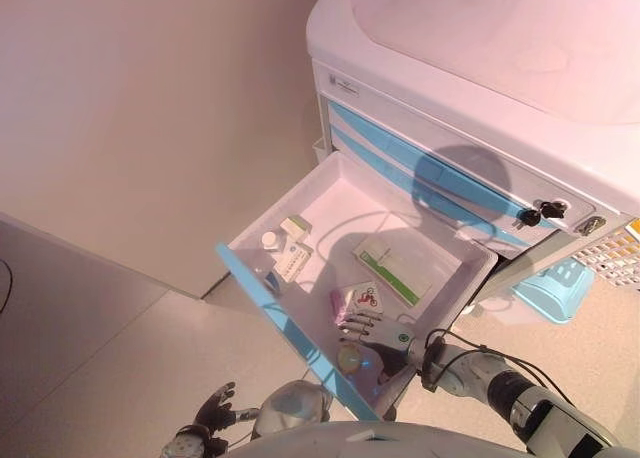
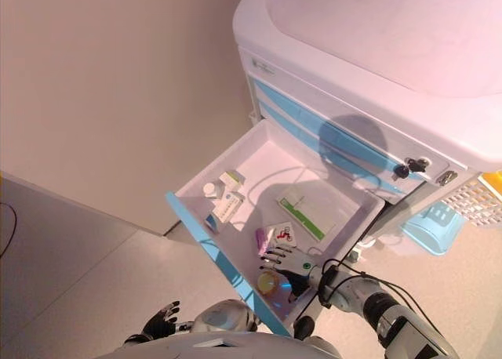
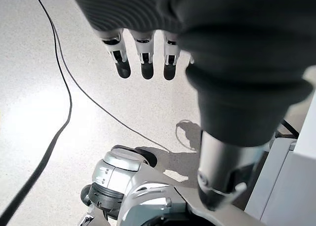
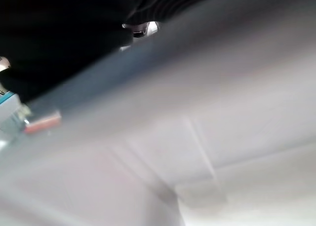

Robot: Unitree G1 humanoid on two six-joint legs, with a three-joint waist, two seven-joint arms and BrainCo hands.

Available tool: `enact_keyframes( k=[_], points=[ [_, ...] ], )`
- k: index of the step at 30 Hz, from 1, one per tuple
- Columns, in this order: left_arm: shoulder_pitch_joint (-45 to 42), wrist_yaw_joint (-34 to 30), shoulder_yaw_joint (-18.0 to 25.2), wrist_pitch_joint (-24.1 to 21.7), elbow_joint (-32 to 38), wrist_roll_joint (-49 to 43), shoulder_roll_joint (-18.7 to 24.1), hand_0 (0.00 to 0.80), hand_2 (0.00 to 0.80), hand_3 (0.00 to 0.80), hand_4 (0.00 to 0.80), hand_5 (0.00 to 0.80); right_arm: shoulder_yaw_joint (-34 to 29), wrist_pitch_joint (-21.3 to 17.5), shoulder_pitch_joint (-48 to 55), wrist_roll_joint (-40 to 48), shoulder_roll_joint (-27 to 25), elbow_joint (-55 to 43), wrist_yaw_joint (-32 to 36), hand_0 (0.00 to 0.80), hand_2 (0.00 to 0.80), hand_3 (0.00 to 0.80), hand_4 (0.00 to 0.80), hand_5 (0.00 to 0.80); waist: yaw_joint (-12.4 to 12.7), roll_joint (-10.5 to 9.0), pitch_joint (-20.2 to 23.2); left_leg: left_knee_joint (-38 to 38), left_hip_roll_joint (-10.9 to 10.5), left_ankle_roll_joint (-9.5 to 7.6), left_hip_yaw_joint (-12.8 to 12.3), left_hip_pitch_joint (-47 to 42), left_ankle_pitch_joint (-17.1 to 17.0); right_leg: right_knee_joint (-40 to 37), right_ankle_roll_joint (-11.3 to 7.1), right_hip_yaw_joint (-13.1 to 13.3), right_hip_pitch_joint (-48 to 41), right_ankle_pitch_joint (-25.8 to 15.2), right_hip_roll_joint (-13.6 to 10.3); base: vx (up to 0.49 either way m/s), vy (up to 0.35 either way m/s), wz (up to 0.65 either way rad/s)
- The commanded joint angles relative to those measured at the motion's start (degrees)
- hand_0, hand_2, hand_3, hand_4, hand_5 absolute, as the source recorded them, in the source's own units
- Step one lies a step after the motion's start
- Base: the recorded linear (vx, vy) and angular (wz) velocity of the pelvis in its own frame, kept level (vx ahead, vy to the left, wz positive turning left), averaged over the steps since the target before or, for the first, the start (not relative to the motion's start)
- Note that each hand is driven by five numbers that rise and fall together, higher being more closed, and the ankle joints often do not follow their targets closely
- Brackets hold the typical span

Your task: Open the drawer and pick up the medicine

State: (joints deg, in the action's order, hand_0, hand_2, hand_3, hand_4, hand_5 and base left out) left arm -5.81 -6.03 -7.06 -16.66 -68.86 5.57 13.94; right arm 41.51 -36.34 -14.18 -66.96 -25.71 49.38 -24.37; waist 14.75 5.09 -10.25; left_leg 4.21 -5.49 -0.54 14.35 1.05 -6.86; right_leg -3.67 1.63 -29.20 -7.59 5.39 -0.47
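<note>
We see the medicine [image 1: 356, 301], a small pink-and-white packet, lying flat on the floor of the open drawer [image 1: 452, 240] toward its front. Our right hand [image 1: 372, 335] sits inside the drawer at the packet's 5 o'clock, fingers spread and nearly straight, tips just beside it, holding nothing. The right wrist view is too blurred to confirm contact. Left hand [image 3: 143, 53] hangs over the floor, fingers straight.

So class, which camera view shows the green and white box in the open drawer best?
The left eye view: the green and white box lies unobstructed on the floor of the drawer. The right eye view shows it almost equally well. The left wrist view shows the left hand over the floor; the right wrist view shows no box.
</note>
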Motion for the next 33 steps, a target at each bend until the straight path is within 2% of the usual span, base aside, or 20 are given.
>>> enact_keyframes(
  k=[1,19,33],
  points=[
    [0.2,-0.5,-2.8,-2.5,-2.6,0.2,-0.6,0.000,0.000,0.000,0.000,0.000,2.9,-0.5,-0.1,2.4,2.7,-4.2,-0.6,0.000,0.000,0.000,0.000,0.000,1.8,-1.23,1.2,-0.3,-3.6,-0.62,-0.2,1.0,4.3,8.6,-3.92,3.1,4.7,0.1,-6.6,0.000,0.000,0.00],
    [0.8,-0.9,-1.7,-2.9,-3.5,0.8,0.0,0.000,0.000,0.000,0.000,0.000,4.8,1.0,-2.1,6.4,3.2,-7.5,3.8,0.000,0.000,0.000,0.000,0.000,2.8,-1.47,1.0,0.0,-4.0,-1.22,0.2,1.7,3.8,9.8,-4.75,2.5,5.6,0.0,-7.6,0.001,0.008,0.02],
    [1.1,-0.8,-1.8,-3.4,-3.9,1.4,0.0,0.000,0.000,0.000,0.000,0.000,4.7,3.3,-2.8,8.8,3.0,-9.8,2.4,0.000,0.000,0.000,0.000,0.000,2.5,-1.53,0.4,0.1,-3.8,-1.28,-0.2,2.1,3.7,10.1,-5.30,2.9,6.4,-0.3,-7.9,0.000,0.000,0.00]
  ],
)
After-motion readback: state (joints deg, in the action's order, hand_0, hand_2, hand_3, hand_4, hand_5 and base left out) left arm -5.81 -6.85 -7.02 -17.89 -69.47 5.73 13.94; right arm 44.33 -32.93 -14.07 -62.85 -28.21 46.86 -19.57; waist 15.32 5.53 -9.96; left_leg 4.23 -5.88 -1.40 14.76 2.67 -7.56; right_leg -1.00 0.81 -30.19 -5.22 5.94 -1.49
